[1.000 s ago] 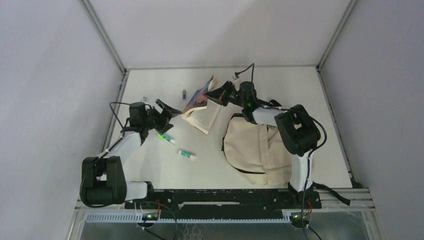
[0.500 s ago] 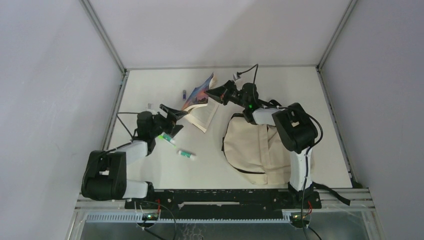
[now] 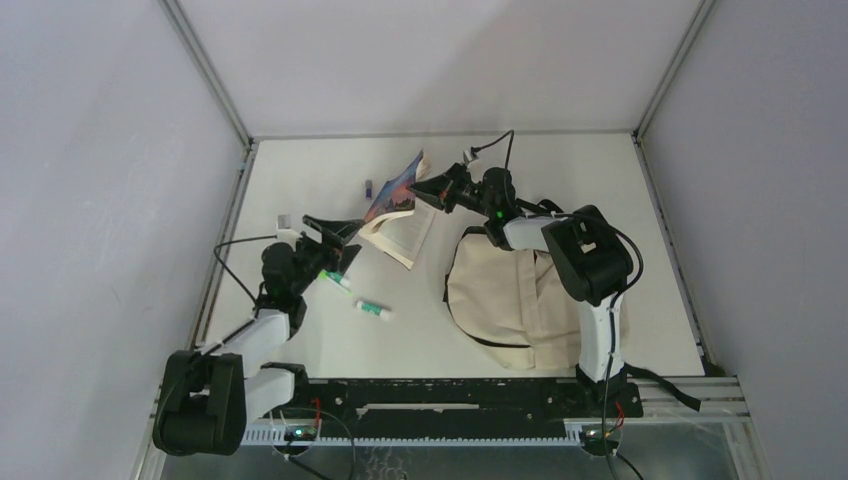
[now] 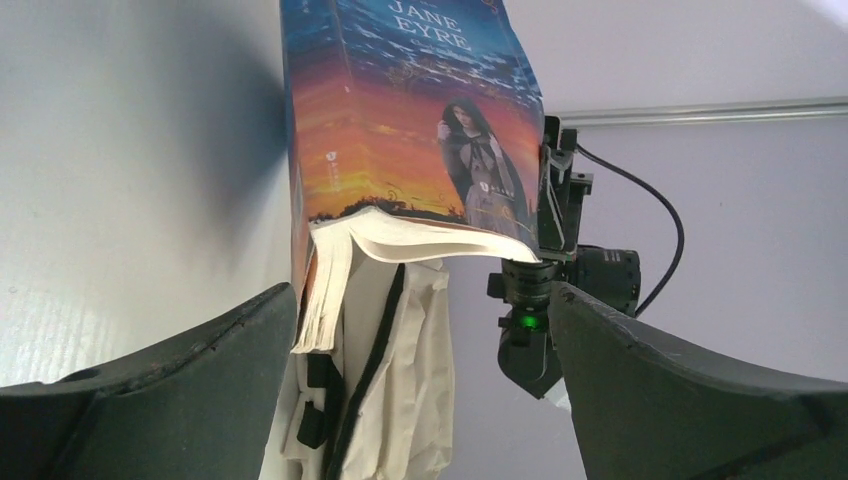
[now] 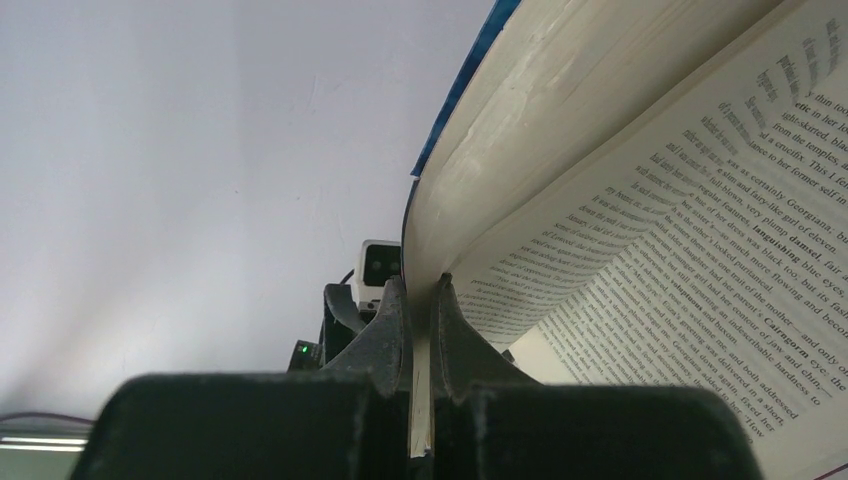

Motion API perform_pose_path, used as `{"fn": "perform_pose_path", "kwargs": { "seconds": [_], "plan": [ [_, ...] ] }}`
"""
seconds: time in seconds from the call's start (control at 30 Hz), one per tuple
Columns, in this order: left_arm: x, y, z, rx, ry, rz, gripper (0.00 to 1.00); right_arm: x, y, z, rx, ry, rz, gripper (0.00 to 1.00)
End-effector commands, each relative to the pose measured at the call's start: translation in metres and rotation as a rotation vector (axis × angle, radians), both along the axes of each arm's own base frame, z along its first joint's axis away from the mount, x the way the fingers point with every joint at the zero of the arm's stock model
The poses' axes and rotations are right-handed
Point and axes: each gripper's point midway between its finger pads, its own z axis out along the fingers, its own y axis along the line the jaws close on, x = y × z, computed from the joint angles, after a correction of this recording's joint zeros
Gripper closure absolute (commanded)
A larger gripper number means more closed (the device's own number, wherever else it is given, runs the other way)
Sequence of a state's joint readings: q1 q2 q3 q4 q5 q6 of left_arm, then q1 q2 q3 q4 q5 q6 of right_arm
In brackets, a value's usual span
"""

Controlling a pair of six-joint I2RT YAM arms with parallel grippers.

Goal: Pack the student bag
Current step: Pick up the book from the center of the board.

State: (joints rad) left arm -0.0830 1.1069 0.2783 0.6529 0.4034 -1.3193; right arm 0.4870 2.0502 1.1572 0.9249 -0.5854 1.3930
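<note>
The student bag (image 3: 515,290), beige canvas with black trim, lies flat on the right of the table; its edge hangs into the left wrist view (image 4: 405,400). A paperback book (image 3: 400,205) with a blue and orange cover (image 4: 410,130) is half open and tilted up left of the bag. My right gripper (image 3: 433,190) is shut on a thin sheaf of its front pages and cover (image 5: 620,180), pinched between the fingers (image 5: 420,300). My left gripper (image 3: 338,238) is wide open just left of the book, facing its cover, with nothing between its fingers (image 4: 422,300).
Two white glue sticks with green labels (image 3: 335,279) (image 3: 374,311) lie on the table near the left gripper. A small purple object (image 3: 368,186) sits behind the book. Metal rails edge the table left and right, and the white walls stand close.
The left arm has risen a little, its open gripper staying pointed at the book. The right gripper holds the book almost still.
</note>
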Motion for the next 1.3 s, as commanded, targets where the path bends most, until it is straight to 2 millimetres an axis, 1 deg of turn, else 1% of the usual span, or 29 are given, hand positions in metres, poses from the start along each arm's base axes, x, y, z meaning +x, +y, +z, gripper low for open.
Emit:
{"fn": "perform_pose_path", "kwargs": {
  "seconds": [0.0,0.1,0.4,0.5,0.63,0.8,0.9,0.93,1.0,1.03,1.1,1.17,1.2,1.23,1.27],
  "plan": [
    [0.009,0.004,0.009,-0.019,-0.004,0.044,0.00,-0.007,-0.001,0.067,0.141,-0.194,0.009,1.00],
    [0.015,0.004,0.009,-0.051,0.022,0.057,0.00,-0.007,-0.001,0.066,0.141,-0.191,0.009,1.00],
    [0.031,0.002,0.019,-0.141,0.011,0.080,0.00,-0.009,0.004,0.061,0.136,-0.188,0.012,1.00],
    [0.041,-0.004,0.023,-0.173,0.002,0.068,0.00,-0.008,0.006,0.057,0.132,-0.182,0.012,1.00],
    [0.052,-0.019,0.018,-0.200,0.016,0.035,0.00,-0.008,0.007,0.054,0.130,-0.174,0.014,1.00],
    [0.058,-0.030,0.019,-0.268,0.000,-0.009,0.00,-0.008,0.007,0.045,0.113,-0.146,0.026,1.00],
    [0.061,-0.036,0.019,-0.296,-0.009,-0.032,0.00,-0.009,0.010,0.035,0.086,-0.114,0.041,1.00],
    [0.061,-0.037,0.020,-0.308,-0.017,-0.036,0.03,-0.010,0.011,0.030,0.072,-0.102,0.048,1.00],
    [0.062,-0.039,0.025,-0.327,-0.042,-0.046,0.19,-0.014,0.015,0.023,0.052,-0.083,0.067,1.00],
    [0.062,-0.040,0.027,-0.336,-0.052,-0.050,0.29,-0.016,0.016,0.017,0.036,-0.064,0.077,1.00],
    [0.062,-0.040,0.033,-0.349,-0.080,-0.055,0.52,-0.019,0.018,0.004,0.000,-0.040,0.096,1.00],
    [0.062,-0.040,0.035,-0.350,-0.092,-0.060,0.71,-0.022,0.019,-0.012,-0.075,-0.033,0.105,1.00],
    [0.063,-0.041,0.036,-0.345,-0.097,-0.063,0.79,-0.024,0.018,-0.022,-0.130,-0.027,0.104,0.87],
    [0.063,-0.042,0.037,-0.341,-0.103,-0.071,0.89,-0.026,0.017,-0.030,-0.176,-0.019,0.104,0.74],
    [0.063,-0.043,0.039,-0.336,-0.111,-0.080,0.98,-0.028,0.015,-0.035,-0.212,-0.014,0.107,0.59]
  ]
}}
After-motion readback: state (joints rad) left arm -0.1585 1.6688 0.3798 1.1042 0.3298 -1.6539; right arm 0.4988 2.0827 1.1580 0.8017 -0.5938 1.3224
